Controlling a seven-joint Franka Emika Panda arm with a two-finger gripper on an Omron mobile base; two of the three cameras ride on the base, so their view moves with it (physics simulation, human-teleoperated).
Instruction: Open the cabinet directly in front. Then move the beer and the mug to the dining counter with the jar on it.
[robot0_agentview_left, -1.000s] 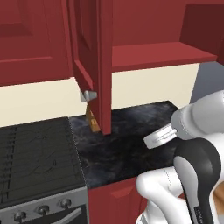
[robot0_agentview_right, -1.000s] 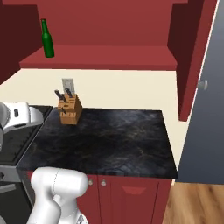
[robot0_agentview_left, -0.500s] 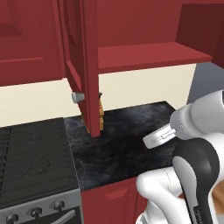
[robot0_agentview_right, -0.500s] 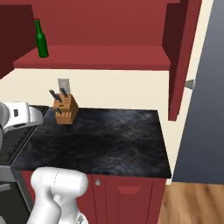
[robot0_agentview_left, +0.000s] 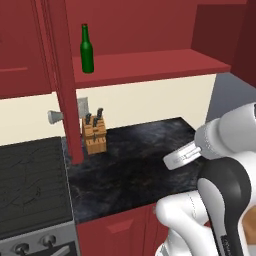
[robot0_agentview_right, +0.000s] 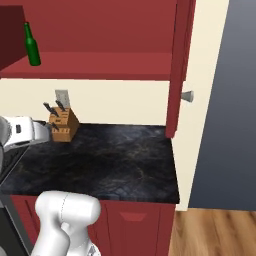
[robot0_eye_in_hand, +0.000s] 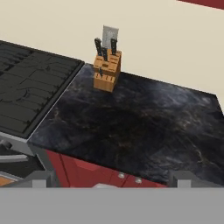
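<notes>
cabinet (robot0_agentview_left: 62, 75) doors swung open, beer (robot0_agentview_left: 87, 49) upright on inner shelf (robot0_agentview_right: 100, 65), knife block (robot0_eye_in_hand: 107, 70) on bench (robot0_eye_in_hand: 140, 127), claw (robot0_eye_in_hand: 111, 177) fingers apart, empty

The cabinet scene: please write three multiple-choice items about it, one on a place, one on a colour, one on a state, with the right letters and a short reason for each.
1. Where does the beer stand?
A. on the black worktop
B. on the cabinet's inner shelf
C. on the stove

2. What colour is the beer bottle?
A. dark green
B. blue
C. white

3. How are the cabinet doors?
A. both shut
B. open
C. taken off

Answers:
1. B: the beer stands upright on the red shelf of the cabinet, above the knife block.
2. A: the glass is dark green.
3. B: the doors are swung out, so the inside shows.
</notes>
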